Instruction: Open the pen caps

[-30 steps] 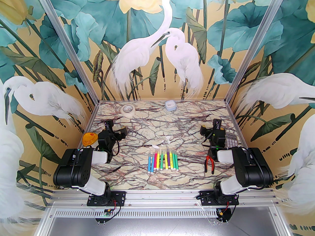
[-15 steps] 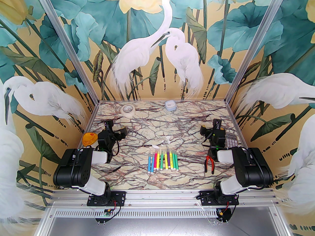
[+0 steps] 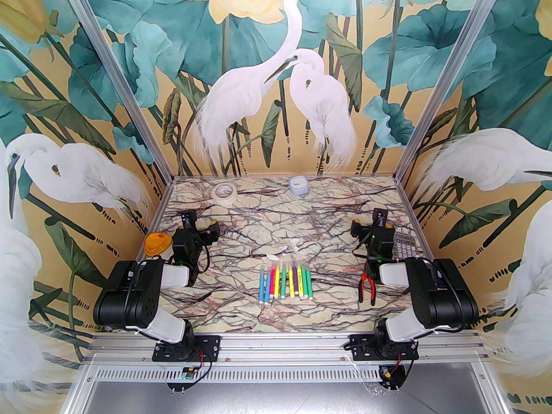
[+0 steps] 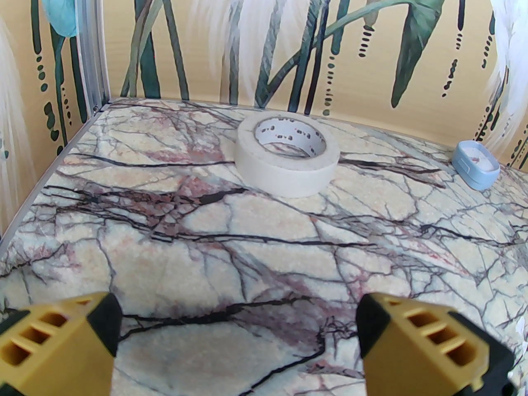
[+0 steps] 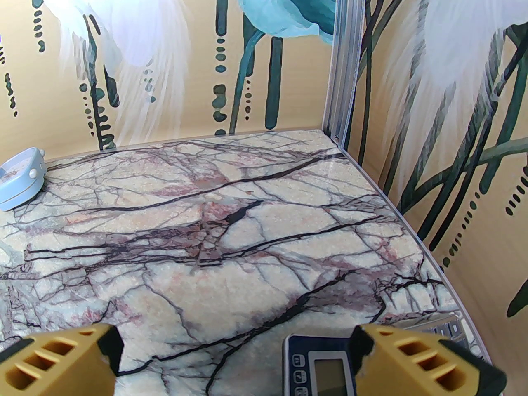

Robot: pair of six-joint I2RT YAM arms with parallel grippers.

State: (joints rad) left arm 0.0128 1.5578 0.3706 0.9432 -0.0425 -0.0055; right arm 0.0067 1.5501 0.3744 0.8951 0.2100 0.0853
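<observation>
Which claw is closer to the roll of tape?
Left. The left gripper points at the tape, which lies a little ahead of it; the right gripper is far off to the tape's right.

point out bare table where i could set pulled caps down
Widest bare patch: the middle, between the tape roll and blue box at the back and the markers. Another: from the markers to the table's near edge. Crowded: right edge, pliers and keypad device.

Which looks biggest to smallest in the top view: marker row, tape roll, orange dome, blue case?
1. marker row, clearly largest.
2. orange dome and tape roll: about alike. The dome lies nearer the camera, so they are left unranked.
3. blue case, smallest. It sits at the far edge like the tape roll.
</observation>
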